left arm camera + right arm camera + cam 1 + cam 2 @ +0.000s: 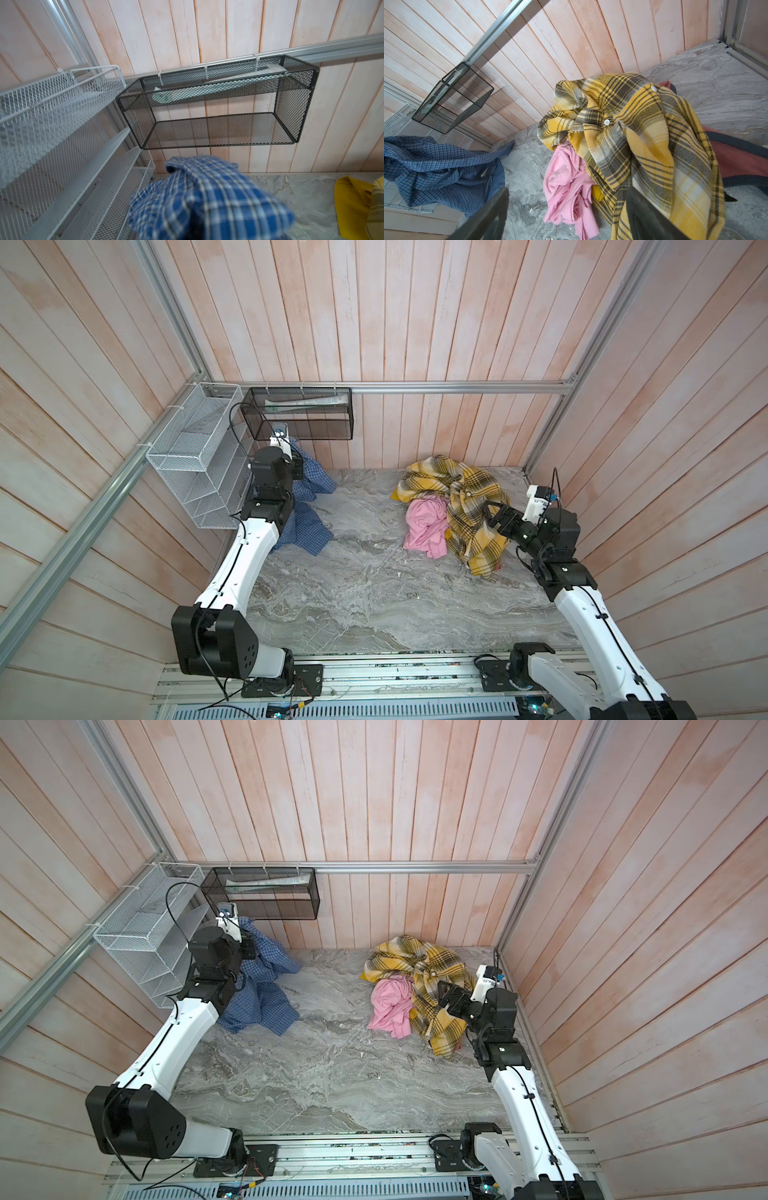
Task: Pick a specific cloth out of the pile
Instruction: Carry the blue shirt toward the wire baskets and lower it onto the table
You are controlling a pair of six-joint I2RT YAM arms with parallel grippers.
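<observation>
— What's on the counter (374, 597)?
— Pile (457, 514) at back right: yellow plaid (473, 489) on top, pink cloth (424, 526) beside it, a faded red cloth (737, 160) showing underneath.
— And the blue check shirt (309, 526)?
— Far left, well apart from the pile. Top end's bunched in the left gripper (298, 464), just below the black mesh basket (299, 423), next to the white wire rack (191, 456). Rest trails onto the counter.
— Gripper's closed?
— Yep, clamped on the shirt, tho fabric hides the jaws. Right gripper (494, 516) is spread wide at the plaid, gripping nothing afaict.
</observation>
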